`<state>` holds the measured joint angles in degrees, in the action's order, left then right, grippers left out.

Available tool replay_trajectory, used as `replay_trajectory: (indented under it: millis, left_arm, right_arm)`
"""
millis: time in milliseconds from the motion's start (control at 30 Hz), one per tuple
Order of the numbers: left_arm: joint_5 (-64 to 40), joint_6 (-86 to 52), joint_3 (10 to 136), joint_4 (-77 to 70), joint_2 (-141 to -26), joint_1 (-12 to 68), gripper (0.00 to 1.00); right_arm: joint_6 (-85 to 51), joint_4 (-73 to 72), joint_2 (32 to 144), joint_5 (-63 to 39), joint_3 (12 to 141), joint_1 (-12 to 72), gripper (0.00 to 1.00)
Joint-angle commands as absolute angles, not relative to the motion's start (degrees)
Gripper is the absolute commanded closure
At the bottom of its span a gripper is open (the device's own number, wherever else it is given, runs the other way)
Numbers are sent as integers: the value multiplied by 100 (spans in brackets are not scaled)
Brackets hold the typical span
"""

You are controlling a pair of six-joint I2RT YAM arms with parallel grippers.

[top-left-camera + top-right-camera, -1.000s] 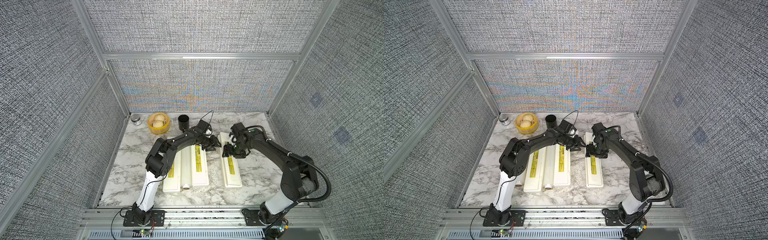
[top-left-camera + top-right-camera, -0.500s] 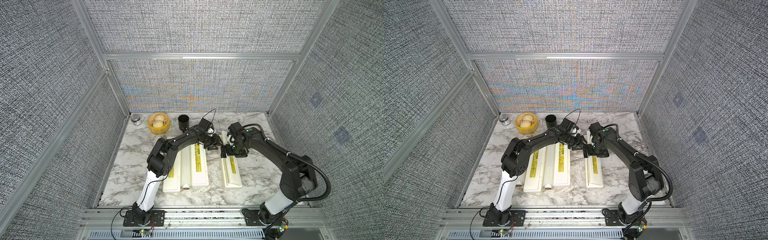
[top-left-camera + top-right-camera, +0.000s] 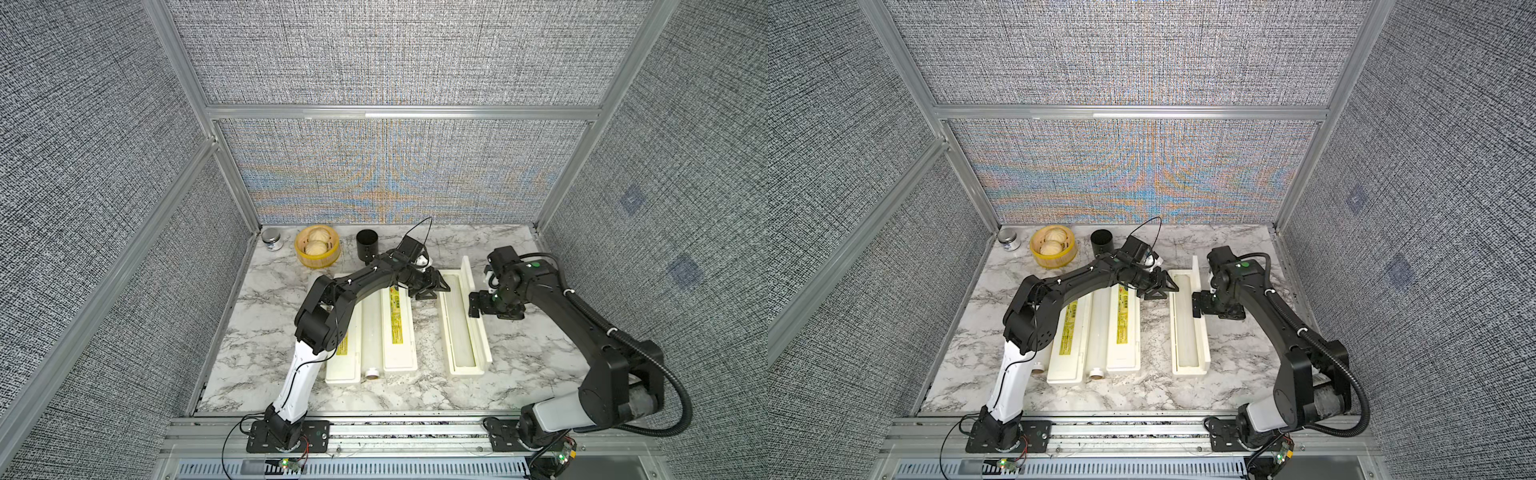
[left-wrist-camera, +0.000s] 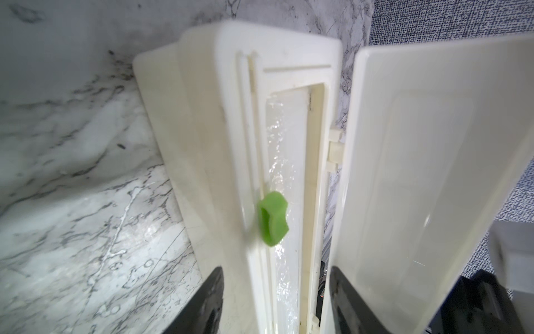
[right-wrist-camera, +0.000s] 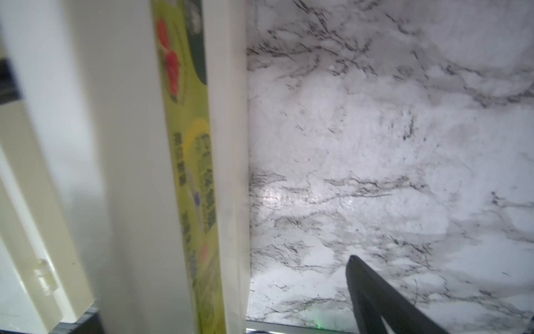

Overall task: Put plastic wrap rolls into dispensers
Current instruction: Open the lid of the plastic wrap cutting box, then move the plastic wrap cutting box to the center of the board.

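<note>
- The open dispenser (image 3: 465, 368) lies right of centre on the worktop (image 3: 540, 357), its long axis running near to far. The plastic wrap roll (image 4: 284, 162) lies inside, pointing the same way.
- The left claw (image 3: 436, 291) straddles the dispenser's far end, partly spread and probably steadying it. Whether it pinches, I cannot tell.
- The right claw (image 3: 475, 306), spread wide, flanks the upright lid (image 3: 466, 270) and grips nothing.

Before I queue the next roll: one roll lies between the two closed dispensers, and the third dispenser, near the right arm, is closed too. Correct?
Not quite. The third dispenser is open, not closed: its lid stands raised along one long side, as both top views show. The roll does lie between the two closed dispensers.
</note>
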<state>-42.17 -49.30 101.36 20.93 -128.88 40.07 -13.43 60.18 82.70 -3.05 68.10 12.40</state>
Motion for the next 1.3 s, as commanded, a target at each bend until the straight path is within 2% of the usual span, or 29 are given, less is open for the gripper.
replay_trajectory:
  millis: [0, 233, 367, 667, 833, 1267]
  left_arm:
    - [-4245, -4782, 10079, 2127, -12837, 4010, 42]
    - [-4334, -4738, 9695, 2127, -12652, 4068, 42]
    - [-4386, -4747, 9314, 2096, -12440, 4150, 43]
    - [-4853, -5153, 8801, 1491, -12409, 4406, 47]
    - [-5021, -5547, 8859, 1043, -12491, 4516, 51]
    - [-5124, -6067, 10067, 874, -13305, 4794, 56]
  right_arm:
    - [-1195, 6237, 8030, -275, 6690, 1094, 4]
    - [-1434, 6185, 7707, -400, 6667, 1228, 11]
    - [-1665, 5724, 7647, -1000, 6344, 1365, 16]
    - [-1863, 4783, 8132, -1414, 6002, 1547, 31]
    - [-1752, 4460, 8614, -1616, 6115, 1407, 39]
    - [-1202, 4473, 9184, -1942, 6664, 697, 43]
